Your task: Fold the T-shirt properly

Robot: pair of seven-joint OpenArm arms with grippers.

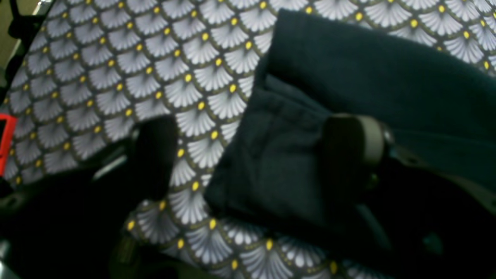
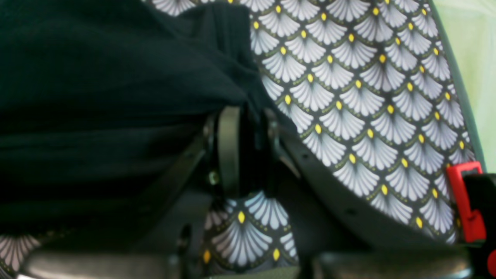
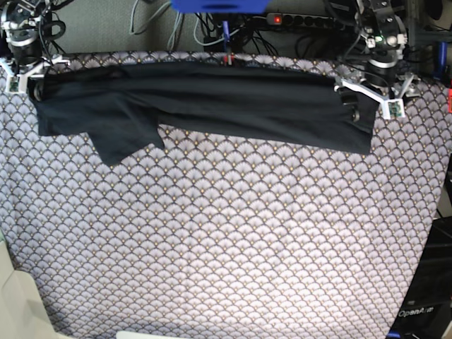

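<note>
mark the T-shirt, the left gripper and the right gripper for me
T-shirt point(image 3: 212, 99): base view, middle of the folded black band.
left gripper point(image 1: 248, 151): left wrist view, gap between its open fingers.
right gripper point(image 2: 248, 147): right wrist view, between fingertips pinching the cloth.

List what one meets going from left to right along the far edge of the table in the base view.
Right gripper pinching one end of the T-shirt → the long folded T-shirt on the patterned tablecloth → left gripper, open, at its other end.
</note>
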